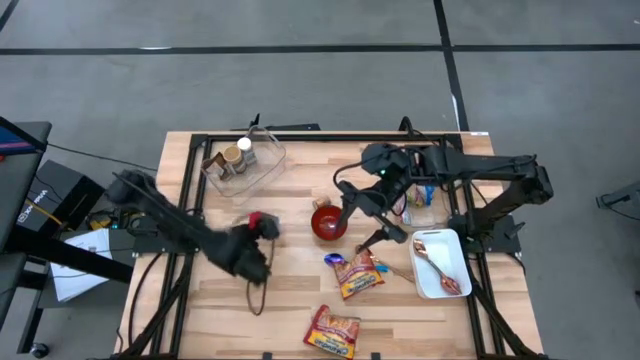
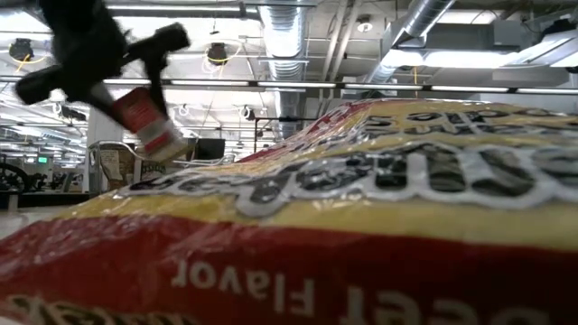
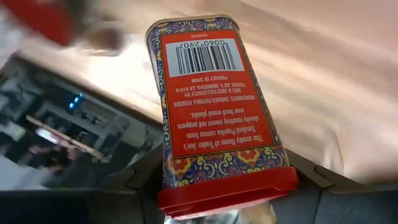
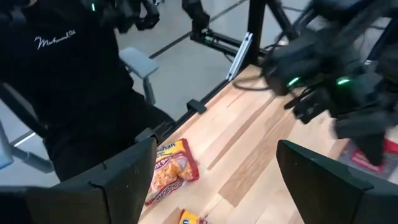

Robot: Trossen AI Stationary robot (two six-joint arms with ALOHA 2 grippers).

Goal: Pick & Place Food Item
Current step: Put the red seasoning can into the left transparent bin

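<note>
On the wooden table, a clear container of jars sits well left of the red bowl, a white tray with a spoon lies to the bowl's right, and a person in black sits beyond the table's edge.

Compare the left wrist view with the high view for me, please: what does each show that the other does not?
Only the left wrist view shows the paprika tin's label: a barcode, printed text and a red cap at one end.

Only the high view shows the layout: the red bowl, the white tray with a spoon, the clear container, two snack packets, and the right gripper open near the bowl.

Both show the left gripper holding the tin over the wooden table.
</note>
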